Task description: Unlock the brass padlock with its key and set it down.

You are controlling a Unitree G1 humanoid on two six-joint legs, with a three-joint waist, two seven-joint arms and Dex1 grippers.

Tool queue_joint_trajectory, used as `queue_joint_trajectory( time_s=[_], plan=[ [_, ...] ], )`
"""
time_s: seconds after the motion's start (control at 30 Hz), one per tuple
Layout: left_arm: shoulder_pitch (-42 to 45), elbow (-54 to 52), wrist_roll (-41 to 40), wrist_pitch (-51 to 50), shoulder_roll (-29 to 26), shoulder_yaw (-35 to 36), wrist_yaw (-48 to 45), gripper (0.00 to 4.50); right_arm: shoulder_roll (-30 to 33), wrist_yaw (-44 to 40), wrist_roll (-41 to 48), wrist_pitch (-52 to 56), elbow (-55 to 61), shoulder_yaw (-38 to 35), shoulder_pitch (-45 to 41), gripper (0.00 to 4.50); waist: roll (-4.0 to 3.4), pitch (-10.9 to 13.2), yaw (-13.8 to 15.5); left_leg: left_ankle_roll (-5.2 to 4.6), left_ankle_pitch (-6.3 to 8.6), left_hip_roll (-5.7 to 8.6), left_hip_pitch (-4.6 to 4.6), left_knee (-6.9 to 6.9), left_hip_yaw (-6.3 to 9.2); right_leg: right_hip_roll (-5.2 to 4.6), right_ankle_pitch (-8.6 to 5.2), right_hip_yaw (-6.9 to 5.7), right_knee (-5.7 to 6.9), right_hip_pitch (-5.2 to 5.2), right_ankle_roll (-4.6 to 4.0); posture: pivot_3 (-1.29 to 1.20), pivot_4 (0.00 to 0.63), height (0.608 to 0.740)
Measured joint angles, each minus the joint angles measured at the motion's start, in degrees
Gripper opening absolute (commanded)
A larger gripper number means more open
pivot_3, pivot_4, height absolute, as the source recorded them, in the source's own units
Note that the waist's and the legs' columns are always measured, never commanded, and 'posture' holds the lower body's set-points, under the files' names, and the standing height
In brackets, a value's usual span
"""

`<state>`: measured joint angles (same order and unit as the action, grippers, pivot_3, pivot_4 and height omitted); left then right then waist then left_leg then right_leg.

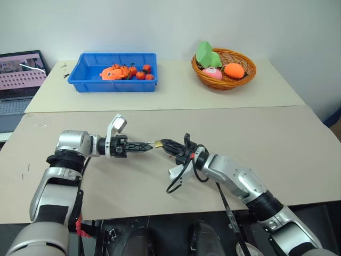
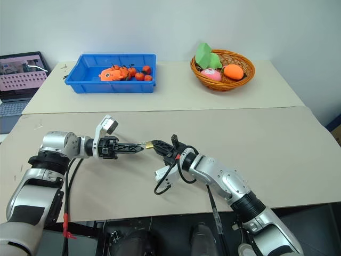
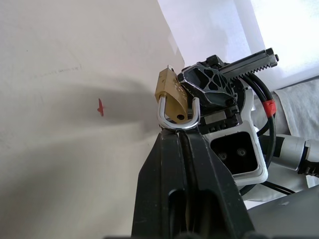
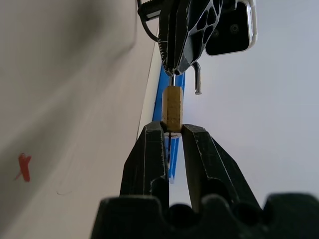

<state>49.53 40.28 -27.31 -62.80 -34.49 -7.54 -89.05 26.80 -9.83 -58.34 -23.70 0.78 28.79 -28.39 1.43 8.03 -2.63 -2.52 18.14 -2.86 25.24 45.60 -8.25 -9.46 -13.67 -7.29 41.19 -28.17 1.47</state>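
Blue bin (image 1: 118, 78) w/ orange toys; wicker basket (image 1: 224, 69) w/ plush food; laptop (image 1: 18, 80) far left.

Bright, even light throughout; a soft shadow on the table (image 3: 75, 59), and near black fingers slightly blurred.

1. Both arms are silver shells with black joint bands.
2. Left tool (image 1: 151, 146) and right tool (image 1: 163, 143): black lattice fingers and white camera housings.
3. Black cables loop at the right wrist, with red tape.
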Motion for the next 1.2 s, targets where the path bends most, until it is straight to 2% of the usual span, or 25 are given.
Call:
queue_joint_trajectory(
  time_s=[0.53, 0.83, 1.0, 1.2],
  plan=[
    [0.00, 0.48, -0.02, 0.24, 0.44, 0.01, -0.02, 0.11, 3.14, -0.39, -0.59, -2.14, 4.44, 0.24, 2.53, 0.10, 0.00, 0.00, 0.02, 0.00, 0.00, -0.01, 0.00, 0.02, 0.00, 0.00, 0.00, 0.00, 0.01, 0.00, 0.00, 0.00, 0.150, 0.676],
    [0.01, 1.12, -0.01, 0.61, 0.97, 0.31, 0.04, 0.11, 2.90, -1.53, 0.39, -2.02, 3.13, 0.17, 2.79, 0.10, 0.00, 0.00, 0.02, 0.00, 0.00, 0.00, 0.00, 0.02, 0.00, 0.00, 0.00, 0.00, 0.01, 0.01, 0.00, 0.00, 0.150, 0.676],
    [0.15, 1.44, -0.23, 1.36, 1.00, 3.39, 1.00, 0.11, 2.87, -1.22, 1.41, -1.34, -1.13, -0.02, 2.94, 0.10, 0.00, 0.00, 0.01, 0.00, 0.00, -0.02, 0.00, 0.04, 0.01, 0.00, 0.00, 0.00, 0.01, 0.00, 0.00, 0.00, 0.150, 0.676],
    [3.96, 2.14, -3.46, 2.09, 0.34, 12.98, 7.20, 0.11, 3.19, -0.49, 2.41, -1.30, -2.15, -0.30, 2.90, 0.10, 0.02, 0.01, 0.07, 0.00, 0.00, 0.00, 0.02, 0.10, 0.06, -0.01, 0.00, 0.02, 0.02, 0.02, 0.00, 0.00, 0.150, 0.676]
  ],
)
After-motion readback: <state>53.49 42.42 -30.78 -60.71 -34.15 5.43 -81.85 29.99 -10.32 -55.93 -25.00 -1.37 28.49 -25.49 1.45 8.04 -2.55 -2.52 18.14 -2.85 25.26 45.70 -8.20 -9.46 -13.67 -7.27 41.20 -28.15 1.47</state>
